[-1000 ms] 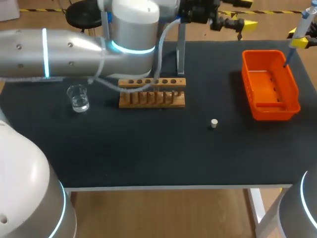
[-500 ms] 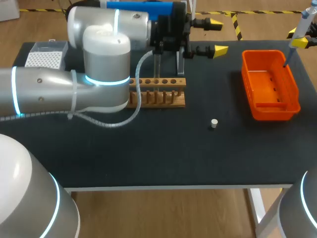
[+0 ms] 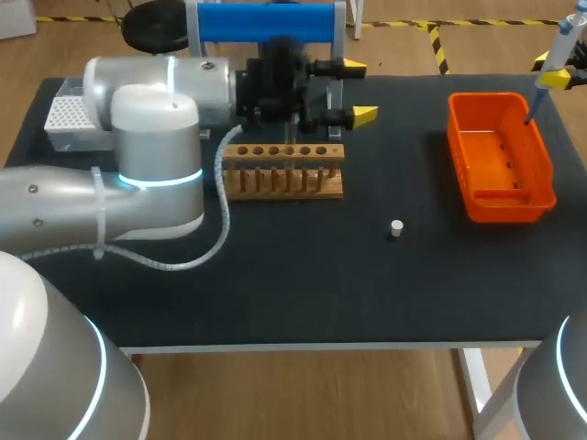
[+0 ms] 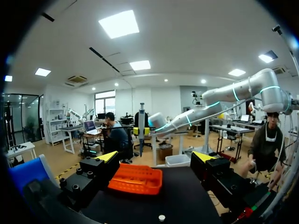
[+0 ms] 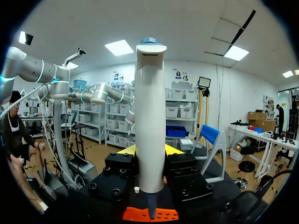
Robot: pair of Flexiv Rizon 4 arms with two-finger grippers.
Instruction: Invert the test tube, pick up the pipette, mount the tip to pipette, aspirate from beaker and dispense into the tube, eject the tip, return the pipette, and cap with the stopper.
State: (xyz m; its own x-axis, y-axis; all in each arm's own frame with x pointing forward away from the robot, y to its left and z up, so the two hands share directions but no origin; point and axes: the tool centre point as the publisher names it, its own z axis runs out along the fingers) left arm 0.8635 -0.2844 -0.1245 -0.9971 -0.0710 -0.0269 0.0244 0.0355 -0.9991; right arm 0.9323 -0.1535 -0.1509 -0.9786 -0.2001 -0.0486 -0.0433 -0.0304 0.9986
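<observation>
My left gripper [image 3: 355, 90] hangs open and empty just behind the wooden tube rack [image 3: 282, 171], its fingers pointing toward the orange bin [image 3: 500, 156]. In the left wrist view this gripper [image 4: 156, 157] faces the bin [image 4: 135, 178] and the small white stopper [image 4: 161, 217]. My right gripper [image 5: 150, 150] is shut on the white pipette [image 5: 150, 116], held upright with its nozzle over the bin [image 5: 159, 214]. In the head view the pipette [image 3: 551, 64] hangs above the bin's far right corner. The stopper [image 3: 396, 227] lies on the mat right of the rack. My left arm hides the beaker.
A white tip box [image 3: 71, 115] sits at the back left. A blue-topped stand [image 3: 266, 20] rises behind the rack. My left arm's large elbow [image 3: 151, 156] covers the left part of the black mat [image 3: 303, 284].
My left arm has swung back, carrying its open gripper leftward from beyond the table's far edge to behind the rack. The arm now covers the beaker. The right arm has held still.
</observation>
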